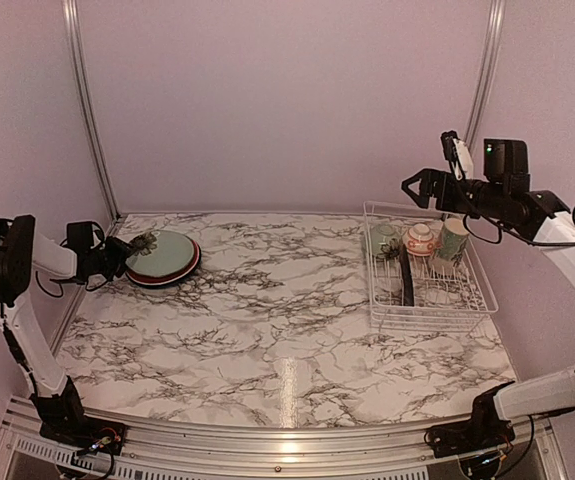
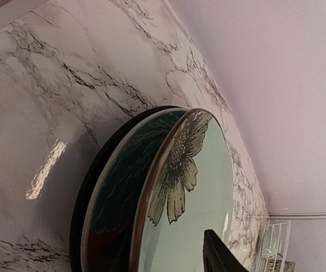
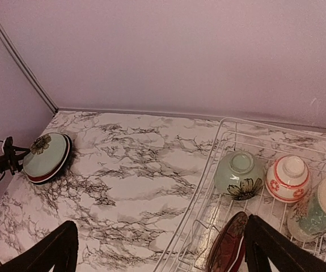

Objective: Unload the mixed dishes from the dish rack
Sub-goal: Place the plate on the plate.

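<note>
L fingers at green plate rim — grip unclear; R fingers wide open above rack.

My left wrist camera gives me two dark fingers, and the bottom edge cuts off the stacked plates. Overhead, the left gripper is at the pale green plate's rim, but I can't tell whether it touches. In the right wrist view the mug runs off the right edge, the dark red plate off the bottom.
</note>
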Robot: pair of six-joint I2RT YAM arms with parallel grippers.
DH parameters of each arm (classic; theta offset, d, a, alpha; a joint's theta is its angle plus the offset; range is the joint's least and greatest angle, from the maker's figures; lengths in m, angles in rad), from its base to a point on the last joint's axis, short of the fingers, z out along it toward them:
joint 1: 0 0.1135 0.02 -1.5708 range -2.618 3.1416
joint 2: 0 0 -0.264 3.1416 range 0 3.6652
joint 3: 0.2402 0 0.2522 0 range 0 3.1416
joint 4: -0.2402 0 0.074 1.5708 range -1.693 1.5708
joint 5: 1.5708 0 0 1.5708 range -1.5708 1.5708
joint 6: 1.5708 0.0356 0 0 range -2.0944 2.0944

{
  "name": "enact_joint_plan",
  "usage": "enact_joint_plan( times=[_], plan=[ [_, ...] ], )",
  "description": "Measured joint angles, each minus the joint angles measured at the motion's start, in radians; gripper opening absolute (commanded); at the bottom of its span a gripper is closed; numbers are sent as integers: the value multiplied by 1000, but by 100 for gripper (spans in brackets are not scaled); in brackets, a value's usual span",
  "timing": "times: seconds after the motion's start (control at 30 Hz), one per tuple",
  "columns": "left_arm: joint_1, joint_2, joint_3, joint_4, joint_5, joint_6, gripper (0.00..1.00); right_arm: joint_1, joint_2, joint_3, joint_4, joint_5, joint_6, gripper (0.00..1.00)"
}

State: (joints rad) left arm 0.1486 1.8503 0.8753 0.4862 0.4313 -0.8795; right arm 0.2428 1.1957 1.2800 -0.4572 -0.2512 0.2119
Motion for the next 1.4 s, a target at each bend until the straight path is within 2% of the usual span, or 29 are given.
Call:
enact_joint_plan(
  times=[0.27,0.4,0.67,0.73,1.07,1.4],
  plan=[
    [-10,-79,-5,-73,-43,61,63,0,29,18,-77,67,-22,98],
    [-19,-127,-5,-120,-72,101,76,0,49,18,-92,74,-30,98],
    [-41,-152,12,-257,-135,166,85,0,51,7,-93,74,-30,98],
    [-51,-152,34,-306,-163,185,92,0,51,6,-93,73,-31,98],
    [-127,-151,127,-456,-310,259,96,0,51,3,-92,71,-33,98],
    [-141,-148,225,-537,-425,294,99,0,51,-2,-91,81,-34,98]
  ],
)
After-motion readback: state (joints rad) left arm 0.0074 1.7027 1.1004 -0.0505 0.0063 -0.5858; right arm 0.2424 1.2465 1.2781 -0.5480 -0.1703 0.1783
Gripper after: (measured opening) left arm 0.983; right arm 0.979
